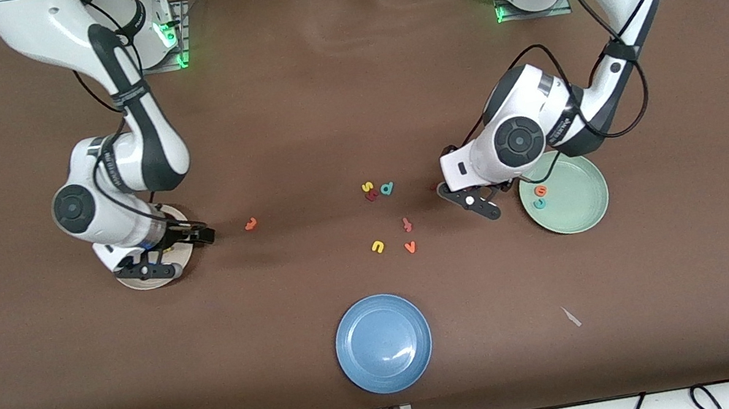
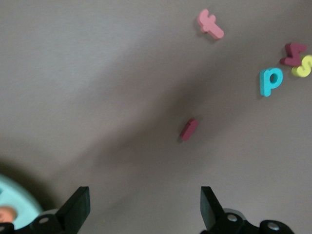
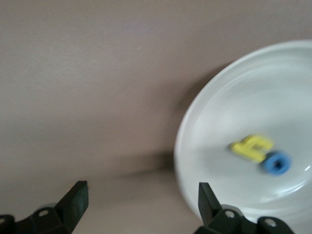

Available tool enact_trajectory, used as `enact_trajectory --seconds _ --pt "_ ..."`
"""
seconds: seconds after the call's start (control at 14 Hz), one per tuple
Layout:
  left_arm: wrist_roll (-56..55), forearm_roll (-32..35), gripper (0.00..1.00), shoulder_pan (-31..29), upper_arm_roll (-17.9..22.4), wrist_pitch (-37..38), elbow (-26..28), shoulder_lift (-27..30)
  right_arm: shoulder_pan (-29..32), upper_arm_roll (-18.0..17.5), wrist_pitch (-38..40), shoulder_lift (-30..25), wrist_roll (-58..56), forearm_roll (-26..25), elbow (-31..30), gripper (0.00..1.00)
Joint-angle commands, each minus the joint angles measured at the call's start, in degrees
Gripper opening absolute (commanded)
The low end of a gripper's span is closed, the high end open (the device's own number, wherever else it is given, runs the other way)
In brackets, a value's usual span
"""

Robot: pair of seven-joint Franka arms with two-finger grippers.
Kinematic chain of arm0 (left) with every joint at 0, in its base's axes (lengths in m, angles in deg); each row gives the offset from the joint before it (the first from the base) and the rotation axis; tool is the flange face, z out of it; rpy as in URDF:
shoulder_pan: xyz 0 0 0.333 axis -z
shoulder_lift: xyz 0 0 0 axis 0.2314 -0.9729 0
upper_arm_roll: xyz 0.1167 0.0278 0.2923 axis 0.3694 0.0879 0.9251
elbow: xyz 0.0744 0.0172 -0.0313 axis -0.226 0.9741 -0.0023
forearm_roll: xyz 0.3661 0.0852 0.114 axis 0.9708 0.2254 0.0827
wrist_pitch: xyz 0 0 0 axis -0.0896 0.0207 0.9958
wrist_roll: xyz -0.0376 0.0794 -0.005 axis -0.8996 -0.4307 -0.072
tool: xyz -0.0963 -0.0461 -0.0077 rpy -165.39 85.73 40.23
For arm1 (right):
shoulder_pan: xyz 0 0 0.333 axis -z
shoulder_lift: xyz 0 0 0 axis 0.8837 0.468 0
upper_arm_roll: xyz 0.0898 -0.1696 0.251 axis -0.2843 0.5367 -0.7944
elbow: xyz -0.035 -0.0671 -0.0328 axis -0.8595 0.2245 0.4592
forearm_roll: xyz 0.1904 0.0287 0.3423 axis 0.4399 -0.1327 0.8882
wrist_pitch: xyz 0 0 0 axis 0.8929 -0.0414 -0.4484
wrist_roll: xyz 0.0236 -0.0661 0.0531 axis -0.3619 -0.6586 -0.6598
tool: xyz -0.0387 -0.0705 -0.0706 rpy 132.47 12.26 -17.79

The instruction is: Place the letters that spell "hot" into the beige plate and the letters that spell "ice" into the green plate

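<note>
The beige plate [image 1: 148, 281] sits at the right arm's end of the table, holding the yellow h [image 3: 252, 146] and the blue o [image 3: 277, 162]. My right gripper [image 1: 187, 253] hangs open and empty over that plate's rim [image 3: 219, 112]. The orange t [image 1: 251, 224] lies on the table beside the plate, toward the middle. The green plate [image 1: 581, 213] holds the orange e [image 1: 540, 190] and the teal c [image 1: 540, 203]. Beside it my left gripper [image 1: 469, 202] is open and empty, low over the table, with the dark red i [image 2: 188, 129] lying just ahead of its fingers.
Mid-table lie a yellow s [image 1: 367, 187], a dark red letter [image 1: 372, 196], a teal d [image 1: 387, 189], a reddish t-like letter [image 1: 406, 225], a yellow u [image 1: 377, 247] and an orange v [image 1: 409, 247]. A blue plate [image 1: 383, 343] sits nearest the front camera.
</note>
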Motion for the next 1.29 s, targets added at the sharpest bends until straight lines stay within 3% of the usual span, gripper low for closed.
enact_trajectory --seconds 0.0,0.36,0.79,0.93,1.07,1.21 --pt "4.3 5.4 0.98 1.8 -0.3 -2.4 0.3 -0.4 -3.8 0.3 -1.9 1.8 14.6 1.1 1.8 1.00" --pt "7.1 8.4 0.99 2.6 -0.3 -7.2 0.9 -3.1 -6.3 -2.5 -8.8 5.6 30.3 1.9 2.1 1.00" --pt "8.4 9.7 0.82 3.5 -0.2 -10.9 1.0 -5.8 -6.3 -3.3 -9.7 7.3 30.6 4.2 2.1 0.99" --pt "8.3 10.4 0.81 3.5 -0.2 -11.4 1.0 -6.3 -6.3 -3.4 -9.4 7.4 30.5 4.2 2.1 0.91" --pt "8.3 10.4 0.74 3.5 -0.2 -11.4 1.0 -6.3 -6.3 -4.2 -9.4 7.5 30.3 4.2 2.0 0.77" --pt "8.3 10.4 0.56 3.5 -0.2 -11.4 1.0 -6.8 -6.3 -4.4 -9.4 8.0 30.5 4.2 2.1 0.67"
